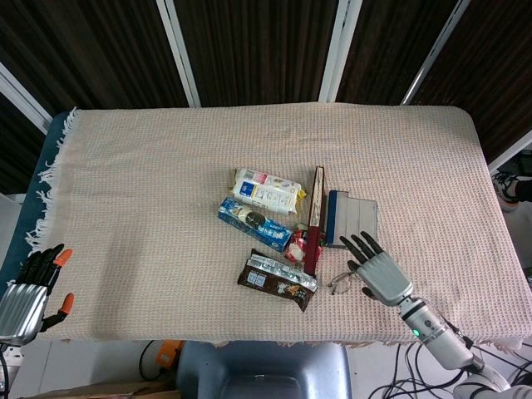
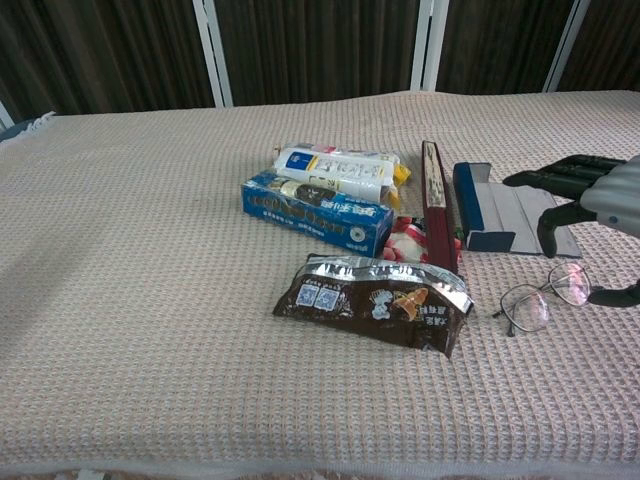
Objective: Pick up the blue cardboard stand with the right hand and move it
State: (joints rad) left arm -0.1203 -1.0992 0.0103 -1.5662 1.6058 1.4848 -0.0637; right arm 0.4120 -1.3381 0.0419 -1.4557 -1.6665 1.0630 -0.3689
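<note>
The blue cardboard stand (image 1: pixel 349 219) (image 2: pixel 495 212) lies flat on the cloth, right of centre, with a blue spine and grey panels. My right hand (image 1: pixel 376 266) (image 2: pixel 585 195) hovers just in front of and over its near right edge, fingers spread, holding nothing. My left hand (image 1: pixel 29 285) hangs off the table's near left corner, fingers apart and empty; the chest view does not show it.
A dark red book (image 1: pixel 316 218) stands on edge left of the stand. Glasses (image 2: pixel 540 296) lie under the right hand. A brown snack bag (image 2: pixel 375 300), a blue box (image 2: pixel 315 212), a white packet (image 2: pixel 335 168) and a small red-white packet (image 2: pixel 408 240) crowd the middle.
</note>
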